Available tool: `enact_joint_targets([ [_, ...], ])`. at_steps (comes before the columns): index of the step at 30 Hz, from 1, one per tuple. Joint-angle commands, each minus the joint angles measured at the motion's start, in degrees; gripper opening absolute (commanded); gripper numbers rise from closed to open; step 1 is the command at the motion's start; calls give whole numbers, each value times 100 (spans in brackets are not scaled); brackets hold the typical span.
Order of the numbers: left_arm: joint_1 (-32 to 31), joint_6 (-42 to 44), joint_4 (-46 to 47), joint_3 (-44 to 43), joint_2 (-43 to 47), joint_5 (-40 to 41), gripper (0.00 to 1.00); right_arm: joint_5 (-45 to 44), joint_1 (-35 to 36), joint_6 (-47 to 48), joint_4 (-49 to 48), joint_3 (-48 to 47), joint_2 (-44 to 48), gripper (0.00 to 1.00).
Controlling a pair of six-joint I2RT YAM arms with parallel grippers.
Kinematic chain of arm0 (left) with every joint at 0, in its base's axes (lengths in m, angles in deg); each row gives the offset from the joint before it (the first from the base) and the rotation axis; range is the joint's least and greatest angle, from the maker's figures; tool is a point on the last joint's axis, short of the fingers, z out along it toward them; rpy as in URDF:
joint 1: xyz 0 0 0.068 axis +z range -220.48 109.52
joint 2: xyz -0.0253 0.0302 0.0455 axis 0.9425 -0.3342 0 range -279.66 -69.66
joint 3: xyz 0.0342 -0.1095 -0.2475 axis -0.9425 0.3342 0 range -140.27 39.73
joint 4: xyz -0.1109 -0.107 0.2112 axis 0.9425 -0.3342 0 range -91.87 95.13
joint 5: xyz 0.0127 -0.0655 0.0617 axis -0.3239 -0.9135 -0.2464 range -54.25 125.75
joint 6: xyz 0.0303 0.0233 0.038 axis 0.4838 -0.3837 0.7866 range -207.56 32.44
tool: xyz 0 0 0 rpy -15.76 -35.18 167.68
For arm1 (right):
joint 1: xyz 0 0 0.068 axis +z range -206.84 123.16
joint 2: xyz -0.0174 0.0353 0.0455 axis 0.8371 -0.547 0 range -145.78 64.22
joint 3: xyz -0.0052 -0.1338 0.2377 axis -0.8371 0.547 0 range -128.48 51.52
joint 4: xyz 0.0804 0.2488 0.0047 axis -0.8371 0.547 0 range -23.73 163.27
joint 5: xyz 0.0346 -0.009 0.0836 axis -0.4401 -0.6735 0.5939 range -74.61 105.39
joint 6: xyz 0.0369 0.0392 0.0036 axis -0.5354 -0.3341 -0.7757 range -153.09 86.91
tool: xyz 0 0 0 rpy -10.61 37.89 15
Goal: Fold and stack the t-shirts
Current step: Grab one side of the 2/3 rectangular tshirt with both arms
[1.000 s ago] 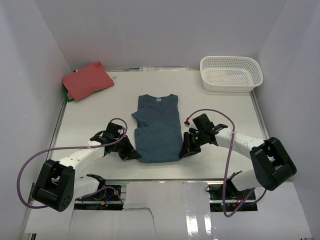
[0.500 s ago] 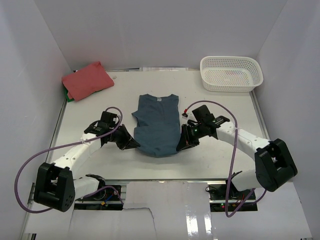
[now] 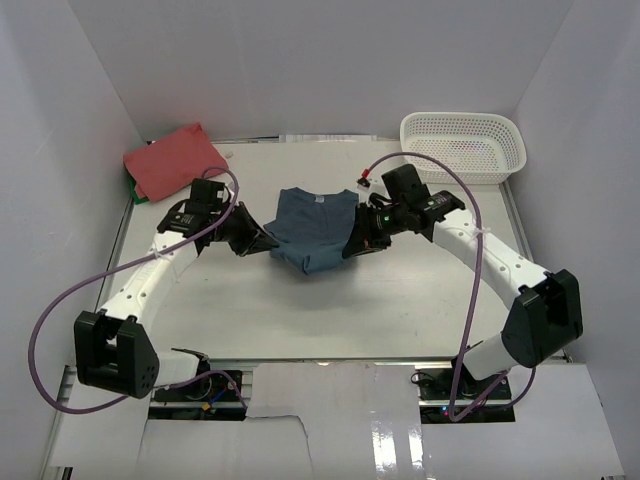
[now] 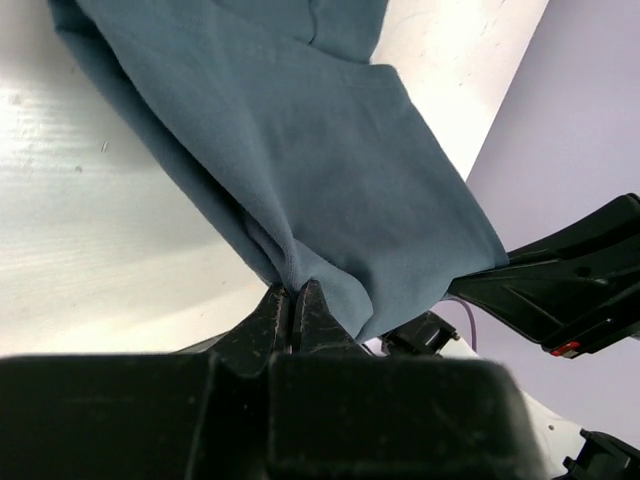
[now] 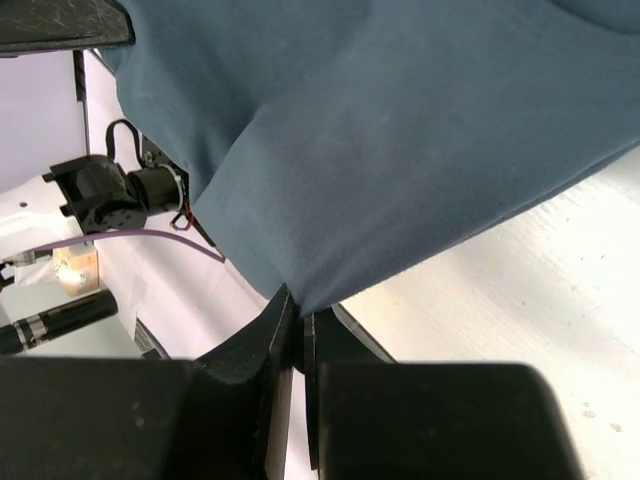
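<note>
Stretching inward — left gripper (image 4: 295, 300) and right gripper (image 5: 298, 310) each clamp the teal t-shirt (image 3: 315, 225).

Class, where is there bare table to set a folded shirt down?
Bare: near strip between teal t-shirt and table edge; far strip between red t-shirt and basket. Crowded: centre, where left gripper and right gripper pinch the teal t-shirt.

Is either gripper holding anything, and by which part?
The left gripper and right gripper are both shut on the teal t-shirt, pinching opposite corners of its lifted near edge.
</note>
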Motion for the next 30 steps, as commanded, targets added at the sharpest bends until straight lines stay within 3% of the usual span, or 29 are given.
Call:
enact_joint_targets([
  [1,62,164,-51,-464,-147,18,0,0,-102,188,209,-484,-115,8],
  [30,695,736,239,-3031,-2853,-201,0,449,-1254,821,262,-2848,-2629,8],
])
